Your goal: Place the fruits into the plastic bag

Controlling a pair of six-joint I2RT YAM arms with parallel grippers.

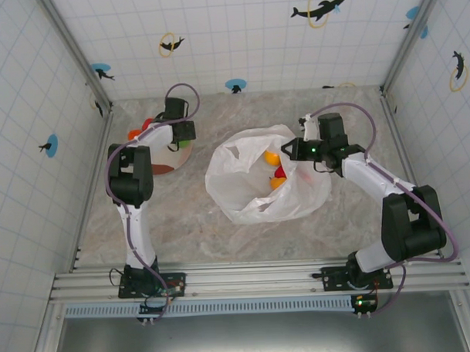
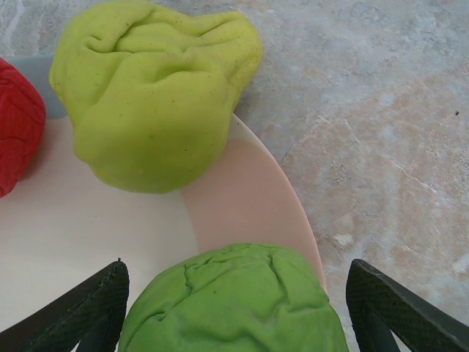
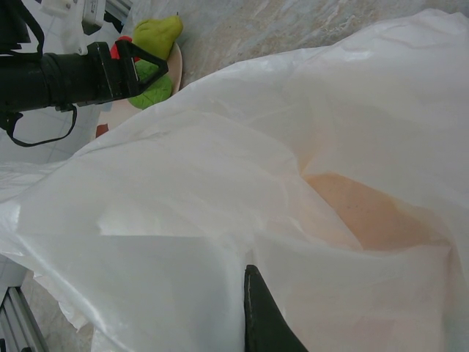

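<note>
My left gripper point(image 2: 234, 319) hangs low over the pink-white plate point(image 2: 242, 205), open, its black fingers point(image 2: 84, 312) straddling a green fruit point(image 2: 234, 293) that lies on the plate. A yellow-green fruit point(image 2: 154, 95) and a red fruit point(image 2: 18, 132) lie further along the plate. The white plastic bag point(image 1: 255, 192) lies at the table's middle with a yellow fruit point(image 1: 271, 157), a red fruit point(image 1: 280, 172) and an orange fruit point(image 1: 278, 183) inside. My right gripper point(image 1: 293, 149) is shut on the bag's rim point(image 3: 253, 249), holding it up; an orange fruit point(image 3: 366, 213) shows through the film.
The plate point(image 1: 175, 157) sits at the back left near the left wall. The left arm point(image 3: 66, 73) reaches across the right wrist view above the bag. Tiled walls close in the marble table point(image 1: 183, 224) on three sides.
</note>
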